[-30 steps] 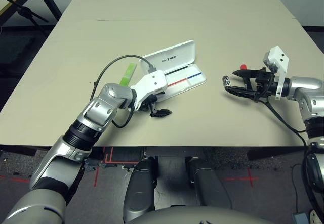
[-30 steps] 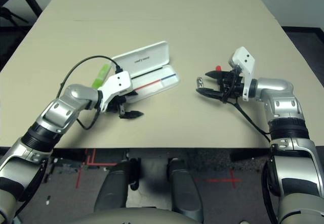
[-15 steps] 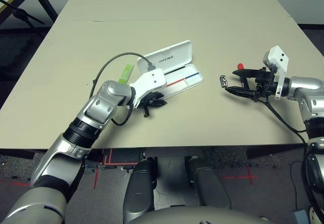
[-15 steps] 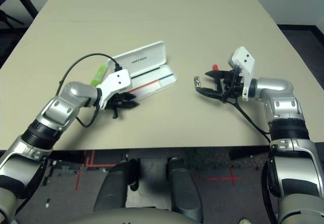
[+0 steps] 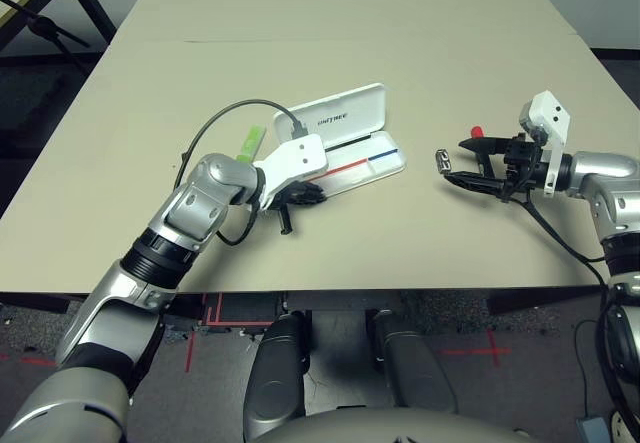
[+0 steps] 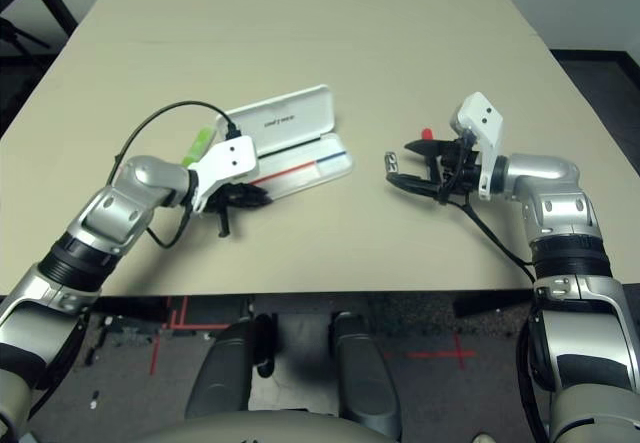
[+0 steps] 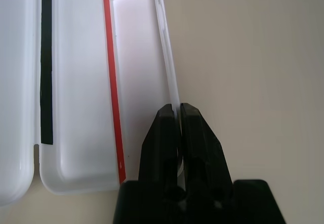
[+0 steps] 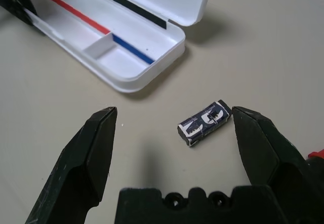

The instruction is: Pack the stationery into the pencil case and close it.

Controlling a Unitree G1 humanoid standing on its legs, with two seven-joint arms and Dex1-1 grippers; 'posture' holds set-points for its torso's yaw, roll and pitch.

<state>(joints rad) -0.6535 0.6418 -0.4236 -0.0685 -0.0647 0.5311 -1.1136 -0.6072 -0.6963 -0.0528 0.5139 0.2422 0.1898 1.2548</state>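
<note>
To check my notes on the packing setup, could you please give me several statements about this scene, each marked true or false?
1. The pencil case stands open. True.
2. The left gripper is clamped on the highlighter. False: it is shut on the case's side wall.
3. The right gripper is open. True.
4. The small dark-and-white piece lies inside the case. False: it lies on the table, near the right gripper.
5. The light green highlighter lies outside the case. True.
6. The stripe along the case's inside is all green. False: it is red and blue.
</note>
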